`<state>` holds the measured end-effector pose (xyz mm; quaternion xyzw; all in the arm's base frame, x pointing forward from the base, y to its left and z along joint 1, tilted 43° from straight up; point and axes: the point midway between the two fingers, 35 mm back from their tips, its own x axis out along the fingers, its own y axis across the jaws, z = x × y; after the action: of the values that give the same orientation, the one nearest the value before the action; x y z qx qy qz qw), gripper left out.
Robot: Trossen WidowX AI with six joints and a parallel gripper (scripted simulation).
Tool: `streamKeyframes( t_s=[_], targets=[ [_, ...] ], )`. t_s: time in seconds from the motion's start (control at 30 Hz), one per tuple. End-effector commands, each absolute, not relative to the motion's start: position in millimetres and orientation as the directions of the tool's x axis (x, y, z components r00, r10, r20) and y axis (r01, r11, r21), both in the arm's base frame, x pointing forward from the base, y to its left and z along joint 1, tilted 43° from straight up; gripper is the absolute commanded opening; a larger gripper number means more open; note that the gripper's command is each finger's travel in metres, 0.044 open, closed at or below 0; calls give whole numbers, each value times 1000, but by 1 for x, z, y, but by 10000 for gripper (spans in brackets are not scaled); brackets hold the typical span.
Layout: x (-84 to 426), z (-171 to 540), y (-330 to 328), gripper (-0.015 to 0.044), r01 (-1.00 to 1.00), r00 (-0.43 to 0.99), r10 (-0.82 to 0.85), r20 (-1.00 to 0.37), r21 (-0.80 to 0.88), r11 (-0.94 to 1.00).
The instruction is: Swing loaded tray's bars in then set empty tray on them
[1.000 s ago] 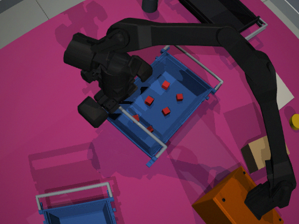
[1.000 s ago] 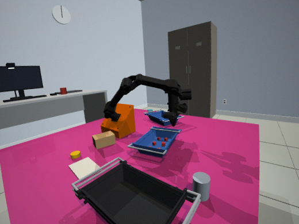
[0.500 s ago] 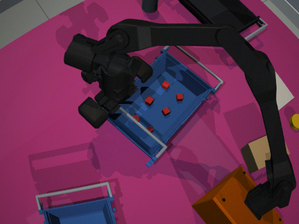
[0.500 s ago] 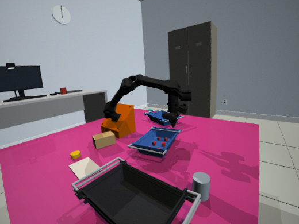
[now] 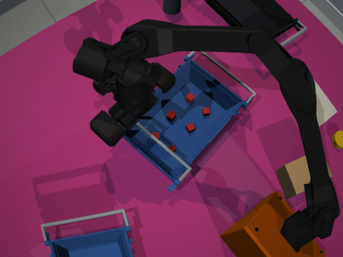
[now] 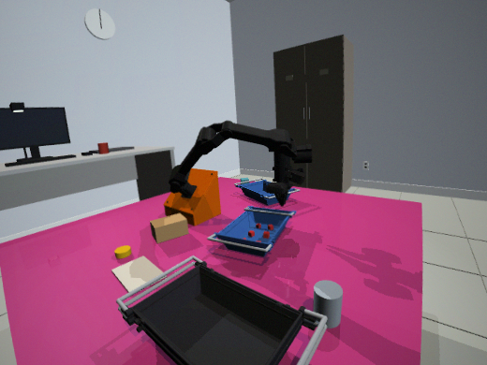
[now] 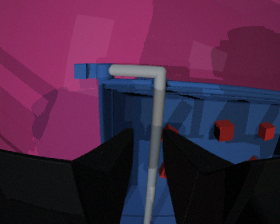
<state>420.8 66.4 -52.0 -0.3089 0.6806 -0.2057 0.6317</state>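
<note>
The loaded blue tray (image 5: 219,128) (image 6: 234,233) (image 7: 130,120) holds several red blocks. Its bar (image 5: 163,144) (image 6: 269,212) (image 7: 155,150) beside my gripper crosses above the tray's opening, inboard of the end wall. The opposite bar (image 5: 227,72) (image 6: 239,243) is out beyond its end. My gripper (image 5: 135,118) (image 6: 281,200) (image 7: 148,136) is narrowly open at the inboard bar. In the wrist view the bar passes between the fingertips with gaps on both sides; its far part is in view. The empty blue tray (image 5: 89,243) (image 6: 258,192) stands apart, partly out of frame in the top view.
A black tray (image 5: 244,6) (image 6: 220,317) with wire bars and a grey cylinder (image 5: 172,2) (image 6: 328,305) stand beyond the loaded tray. An orange box (image 5: 264,217) (image 6: 206,200), a tan block (image 5: 295,177) (image 6: 169,228), a cream pad (image 5: 324,108) (image 6: 136,272) and a yellow disc (image 5: 339,140) (image 6: 123,252) stand to one side.
</note>
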Motion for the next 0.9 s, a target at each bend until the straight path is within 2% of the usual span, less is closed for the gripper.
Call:
streamKeyframes(
  t_s=[0.0, 0.17, 0.23, 0.4, 0.53, 0.63, 0.73, 0.87],
  targets=[
    [423, -39, 83, 82, -186, -4, -679, -734, -667, 722],
    [419, 2, 119, 82, -251, 2, -684, -729, -663, 706],
    [425, -12, 92, 82, -137, -4, -682, -731, -675, 725],
    [435, 18, 49, 82, 445, 1, -670, -743, -599, 665],
    [438, 43, 12, 82, 817, 4, -665, -747, -381, 432],
    [436, 60, -14, 82, 970, 2, -665, -747, -159, 182],
    [433, 74, -37, 82, 998, 1, -666, -746, 46, -51],
    [428, 87, -59, 82, 929, -2, -668, -744, 246, -276]
  ],
)
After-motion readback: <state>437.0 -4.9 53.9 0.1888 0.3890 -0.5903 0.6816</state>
